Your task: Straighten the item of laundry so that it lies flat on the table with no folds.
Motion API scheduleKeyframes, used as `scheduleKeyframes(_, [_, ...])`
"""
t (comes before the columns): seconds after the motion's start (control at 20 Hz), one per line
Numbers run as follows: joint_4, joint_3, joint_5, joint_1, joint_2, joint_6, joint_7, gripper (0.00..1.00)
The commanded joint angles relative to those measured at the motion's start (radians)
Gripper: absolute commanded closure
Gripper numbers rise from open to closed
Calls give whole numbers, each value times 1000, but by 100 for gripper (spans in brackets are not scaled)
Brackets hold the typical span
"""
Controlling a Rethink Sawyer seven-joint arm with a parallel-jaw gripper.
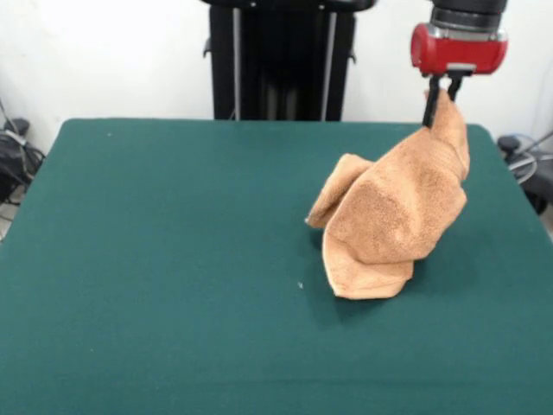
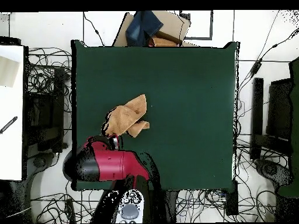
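The orange-tan towel [image 1: 393,220] hangs bunched from one corner, its lower folds resting on the dark green table [image 1: 173,259] at the right of the front view. My gripper [image 1: 441,97] is shut on the towel's top corner and holds it well above the table. In the overhead view the towel [image 2: 127,118] lies left of the table's [image 2: 187,99] middle, toward the robot's side, with the gripper [image 2: 114,140] at its near end under the red arm head.
The robot's black pedestal [image 1: 281,60] stands behind the table's far edge. Cables and boxes lie on the floor around the table [image 2: 41,87]. A cardboard box with blue cloth [image 2: 153,28] sits beyond the table's far edge in the overhead view.
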Motion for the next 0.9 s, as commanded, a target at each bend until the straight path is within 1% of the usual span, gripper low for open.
scheduleKeyframes(0.05, [58, -34, 79, 3, -5, 81, 277, 100])
scheduleKeyframes(0.3, [69, -12, 83, -23, 7, 50, 260, 100])
scheduleKeyframes(0.45, [67, -16, 88, -27, 2, 55, 250, 100])
scheduleKeyframes(0.55, [63, -32, 75, -36, -44, 108, 222, 100])
scheduleKeyframes(0.65, [25, -77, 46, -35, -134, 233, 174, 100])
scheduleKeyframes(0.75, [-11, -79, 30, -58, -191, 339, 130, 100])
scheduleKeyframes(0.9, [-34, -26, 31, -137, -218, 406, 59, 100])
